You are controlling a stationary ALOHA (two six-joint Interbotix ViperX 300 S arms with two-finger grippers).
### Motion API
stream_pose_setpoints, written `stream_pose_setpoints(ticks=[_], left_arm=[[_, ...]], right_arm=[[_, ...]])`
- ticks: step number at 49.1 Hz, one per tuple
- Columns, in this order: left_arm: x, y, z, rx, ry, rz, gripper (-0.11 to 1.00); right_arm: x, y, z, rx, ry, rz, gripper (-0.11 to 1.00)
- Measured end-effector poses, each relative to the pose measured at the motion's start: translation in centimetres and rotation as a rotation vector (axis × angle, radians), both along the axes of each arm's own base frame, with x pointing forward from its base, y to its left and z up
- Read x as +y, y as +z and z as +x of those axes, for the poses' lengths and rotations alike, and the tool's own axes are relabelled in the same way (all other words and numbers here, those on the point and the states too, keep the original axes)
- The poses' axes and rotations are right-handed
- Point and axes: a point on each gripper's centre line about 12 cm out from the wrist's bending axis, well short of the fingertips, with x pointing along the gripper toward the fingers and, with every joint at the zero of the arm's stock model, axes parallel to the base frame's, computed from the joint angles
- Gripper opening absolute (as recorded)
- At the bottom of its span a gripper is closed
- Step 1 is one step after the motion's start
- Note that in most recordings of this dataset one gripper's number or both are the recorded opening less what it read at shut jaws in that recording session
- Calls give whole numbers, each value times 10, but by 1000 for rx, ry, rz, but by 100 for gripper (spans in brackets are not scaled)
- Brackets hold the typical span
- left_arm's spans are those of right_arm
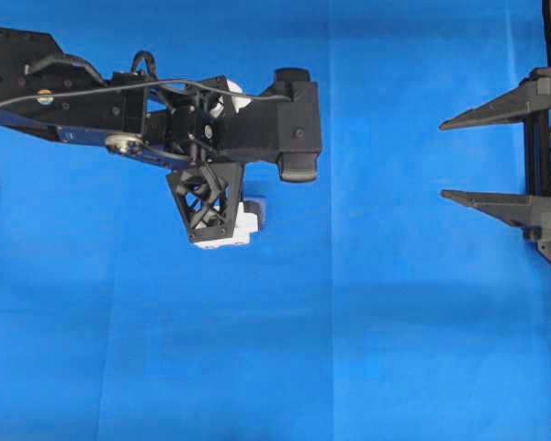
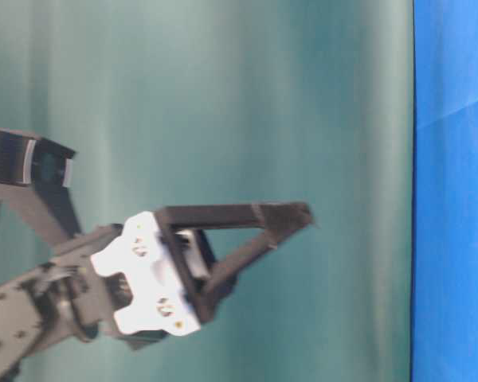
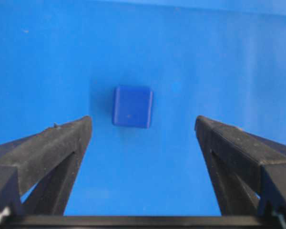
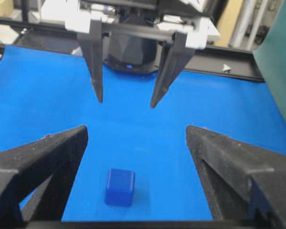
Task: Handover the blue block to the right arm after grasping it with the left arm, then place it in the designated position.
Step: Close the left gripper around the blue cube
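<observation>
Small dark-blue rounded cube [image 3: 132,106], hidden overhead beneath the white-bracketed left gripper [image 4: 125,102], lies free on bright blue cloth [image 3: 190,57] in both wrist views, both grippers' jaws spread.

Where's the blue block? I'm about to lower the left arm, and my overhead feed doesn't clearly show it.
Observer: The left wrist view shows the blue block lying on the cloth, centred just ahead of the open left gripper and untouched.
Operator: Will it fit between the fingers?
Observer: Yes, the gap looks clearly wider than the block.
Operator: Is the right side ready?
Observer: Its wrist view shows the right gripper open, empty and facing the block.
</observation>
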Motion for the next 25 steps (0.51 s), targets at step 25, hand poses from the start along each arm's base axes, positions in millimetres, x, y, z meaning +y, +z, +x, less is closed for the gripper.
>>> stream_pose_setpoints(ticks=[25], left_arm=[[0, -89, -6, -18, -9, 4, 93]], right_arm=[[0, -5, 4, 25, 0, 0, 97]])
